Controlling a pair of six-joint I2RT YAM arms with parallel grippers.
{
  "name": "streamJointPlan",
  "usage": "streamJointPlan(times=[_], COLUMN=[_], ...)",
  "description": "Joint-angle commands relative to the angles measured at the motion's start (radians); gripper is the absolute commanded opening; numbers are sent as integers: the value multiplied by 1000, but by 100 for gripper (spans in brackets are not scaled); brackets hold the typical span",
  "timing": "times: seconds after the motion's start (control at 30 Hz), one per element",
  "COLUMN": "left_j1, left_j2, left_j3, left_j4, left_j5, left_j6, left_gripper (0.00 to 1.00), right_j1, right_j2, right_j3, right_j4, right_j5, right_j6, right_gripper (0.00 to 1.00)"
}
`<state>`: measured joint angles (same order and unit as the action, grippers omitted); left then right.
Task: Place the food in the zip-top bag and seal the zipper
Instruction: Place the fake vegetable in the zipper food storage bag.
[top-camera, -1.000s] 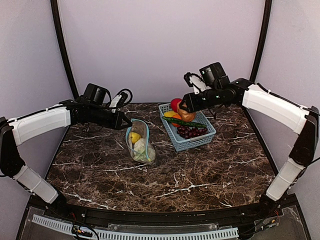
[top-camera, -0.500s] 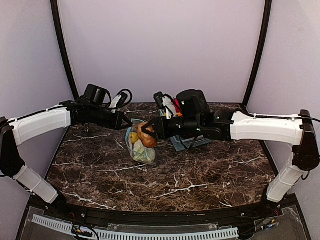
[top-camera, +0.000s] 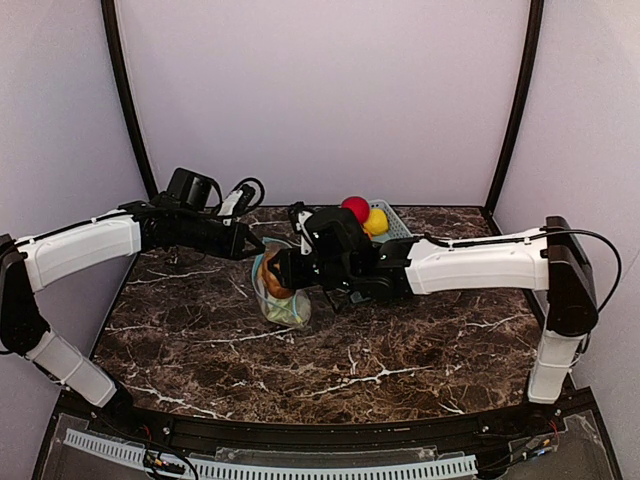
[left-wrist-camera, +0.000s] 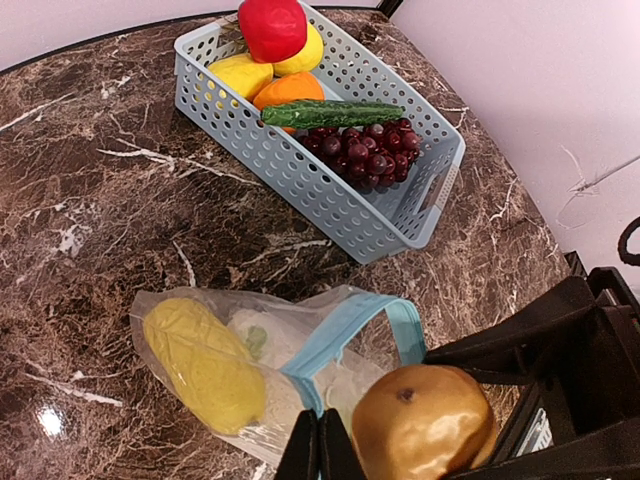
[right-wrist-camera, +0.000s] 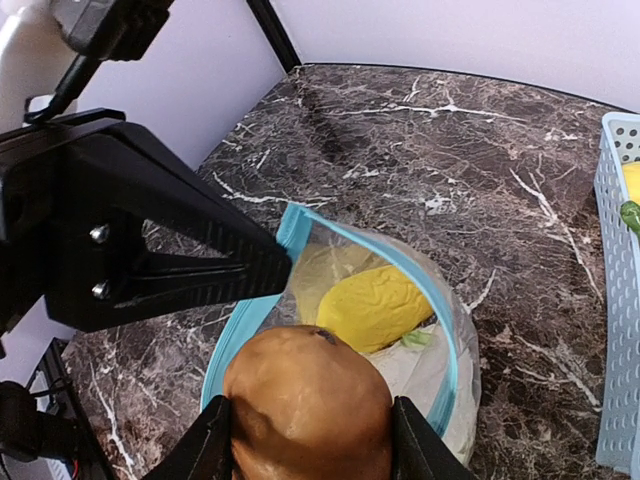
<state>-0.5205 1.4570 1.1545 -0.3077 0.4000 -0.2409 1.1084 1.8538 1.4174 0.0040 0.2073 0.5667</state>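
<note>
The clear zip-top bag (top-camera: 287, 303) lies on the marble, its mouth held open. My left gripper (top-camera: 250, 243) is shut on the light-blue zipper (left-wrist-camera: 345, 335) at the mouth's edge (left-wrist-camera: 321, 440). Inside the bag are a yellow toy food (left-wrist-camera: 205, 365), a white cauliflower (left-wrist-camera: 270, 325) and a small light-green piece (right-wrist-camera: 418, 339). My right gripper (top-camera: 280, 270) is shut on a round brown toy fruit (right-wrist-camera: 305, 405) and holds it at the open mouth, just above the zipper (right-wrist-camera: 440, 310). The fruit also shows in the left wrist view (left-wrist-camera: 420, 425).
The light-blue lattice basket (left-wrist-camera: 330, 195) stands behind and to the right of the bag, holding a red fruit (left-wrist-camera: 272, 25), yellow and orange pieces, a green cucumber (left-wrist-camera: 330, 113) and dark grapes (left-wrist-camera: 365, 155). My right arm partly hides the basket (top-camera: 395, 222) from above.
My right arm has swung left from the basket, carrying the brown fruit to the bag's open mouth. My left gripper has kept its hold on the zipper edge.
</note>
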Motion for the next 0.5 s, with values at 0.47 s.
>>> streamJointPlan(times=[0.47], left_j1=[4], left_j2=[-44], left_j3=[-19], left_j4=[5], left_j5=[5], left_j6=[-1], left_gripper=[1], right_j1=[10], right_j2=[219], right_j3=[270], right_j4=[-153], right_j5=[95], right_j6=[-40], right_gripper=[51])
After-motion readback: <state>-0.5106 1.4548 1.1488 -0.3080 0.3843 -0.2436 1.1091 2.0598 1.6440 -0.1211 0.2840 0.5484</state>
